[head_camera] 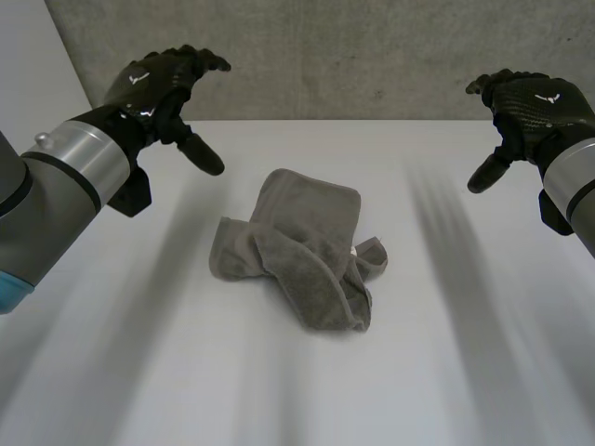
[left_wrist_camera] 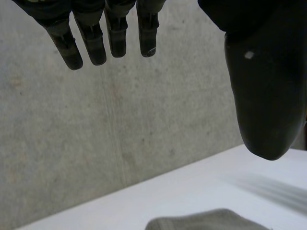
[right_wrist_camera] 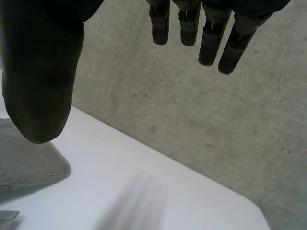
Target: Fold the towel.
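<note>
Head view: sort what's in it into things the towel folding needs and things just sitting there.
For the job: crumpled grey towel, mid-table; left robot hand and right robot hand, both open, one on either side of it, touching nothing.
Just there: white table, the work surface; grey wall behind.

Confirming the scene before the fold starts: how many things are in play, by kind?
Towel, grey, crumpled on the table: 1
Robot hands, black, open: 2 (left robot hand, right robot hand)
Total: 3
</note>
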You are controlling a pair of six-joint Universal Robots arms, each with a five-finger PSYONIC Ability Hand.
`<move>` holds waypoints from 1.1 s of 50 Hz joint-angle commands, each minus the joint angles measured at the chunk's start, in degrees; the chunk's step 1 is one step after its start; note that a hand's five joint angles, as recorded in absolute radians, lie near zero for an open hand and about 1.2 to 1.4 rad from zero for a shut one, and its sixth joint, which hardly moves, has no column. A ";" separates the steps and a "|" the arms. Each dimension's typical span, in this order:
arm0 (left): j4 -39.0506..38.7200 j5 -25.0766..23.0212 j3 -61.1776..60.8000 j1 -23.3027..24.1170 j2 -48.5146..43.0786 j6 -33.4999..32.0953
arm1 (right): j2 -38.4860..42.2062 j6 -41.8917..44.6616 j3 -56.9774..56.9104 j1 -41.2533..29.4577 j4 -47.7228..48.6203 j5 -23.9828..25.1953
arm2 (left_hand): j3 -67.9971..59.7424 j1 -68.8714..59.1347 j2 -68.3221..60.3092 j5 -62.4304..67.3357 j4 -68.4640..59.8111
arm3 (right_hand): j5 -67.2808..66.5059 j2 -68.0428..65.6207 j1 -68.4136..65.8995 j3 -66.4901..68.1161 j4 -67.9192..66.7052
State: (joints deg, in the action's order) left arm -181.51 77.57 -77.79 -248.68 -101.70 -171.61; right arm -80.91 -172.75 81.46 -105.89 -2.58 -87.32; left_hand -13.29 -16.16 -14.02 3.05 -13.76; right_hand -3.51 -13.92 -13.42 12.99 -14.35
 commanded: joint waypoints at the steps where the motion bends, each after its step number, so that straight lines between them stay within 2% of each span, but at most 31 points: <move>1: 1.59 -0.23 0.62 0.13 -0.70 -0.48 | 0.06 -1.19 -0.69 0.42 -1.46 1.80 | 3.29 5.10 2.97 -2.00 3.76 | 3.51 3.92 3.42 -2.99 4.35; 19: 2.12 -0.41 0.80 0.04 -0.35 -0.74 | -0.03 -1.10 -0.78 0.51 -1.46 2.25 | 3.29 5.61 3.47 -2.50 3.76 | 3.51 3.92 3.42 -2.99 4.35; 23: 1.95 -0.49 0.62 0.04 -0.35 -2.50 | -0.12 -0.84 -0.78 0.33 -1.28 3.13 | 3.29 5.94 3.81 -2.84 3.76 | 3.51 3.92 3.42 -2.99 4.35; 25: 1.59 -0.76 0.10 0.12 -0.69 -5.56 | -0.03 0.21 -0.51 -0.11 -0.76 6.97 | 3.29 5.94 3.81 -2.84 3.76 | 3.51 3.92 3.42 -2.99 4.35; 26: 1.59 -0.76 0.09 0.13 -0.70 -5.57 | -0.03 0.22 -0.51 -0.11 -0.76 6.99 | 3.29 5.94 3.81 -2.84 3.76 | 3.51 3.92 3.42 -2.99 4.35; 27: 1.42 -1.19 -0.26 0.13 -0.87 -7.49 | 0.58 1.35 -0.08 0.33 -0.58 11.17 | 3.29 5.78 3.64 -2.67 3.76 | 3.51 3.92 3.42 -2.99 4.35; 28: 1.42 -1.20 -0.26 0.13 -0.87 -7.51 | 0.58 1.36 -0.07 0.33 -0.58 11.21 | 3.29 5.78 3.64 -2.67 3.76 | 3.51 3.92 3.42 -2.99 4.35; 30: 1.42 -3.56 -0.52 0.21 -3.32 -12.93 | 4.34 4.60 0.02 0.25 -1.10 19.17 | 3.29 5.78 3.64 -2.67 3.76 | 3.51 3.92 3.42 -2.99 4.35; 31: 1.42 -3.57 -0.52 0.21 -3.33 -12.96 | 4.36 4.61 0.01 0.25 -1.11 19.21 | 3.29 5.78 3.64 -2.67 3.76 | 3.51 3.92 3.42 -2.99 4.35; 33: 1.86 -6.19 -0.43 0.21 -6.83 -16.98 | 8.21 9.07 0.27 0.16 -2.07 25.25 | 3.29 5.78 3.64 -2.67 3.76 | 3.51 3.92 3.42 -2.99 4.35; 36: 1.94 -8.13 -0.43 0.39 -10.17 -19.71 | 11.81 14.25 0.45 -0.11 -2.69 27.38 | 3.29 5.78 3.64 -2.67 3.76 | 3.51 3.92 3.42 -2.99 4.35; 45: 1.68 -8.93 -0.43 0.91 -19.05 -22.27 | 20.43 27.28 3.09 -0.37 -1.29 27.47 | 3.29 4.43 2.29 -1.32 3.76 | 3.51 3.92 3.42 -2.99 4.35; 52: 1.59 -9.02 -0.35 1.53 -22.76 -22.36 | 25.19 27.55 3.27 -2.48 4.25 24.66 | 3.29 2.24 0.11 0.86 3.76 | 3.51 3.92 3.42 -2.99 4.35; 55: 1.59 -9.02 -0.35 2.49 -23.90 -22.53 | 27.20 26.51 2.92 -3.00 6.44 23.08 | 3.29 -4.61 -6.74 7.71 3.76 | 3.51 3.92 3.42 -2.99 4.35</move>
State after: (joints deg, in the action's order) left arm -179.89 68.47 -78.18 -247.34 -123.50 -194.11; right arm -56.91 -144.76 84.67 -107.57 -0.28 -61.45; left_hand -13.29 -16.17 -14.39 4.34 -13.76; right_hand -3.52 -13.92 -13.40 12.99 -14.35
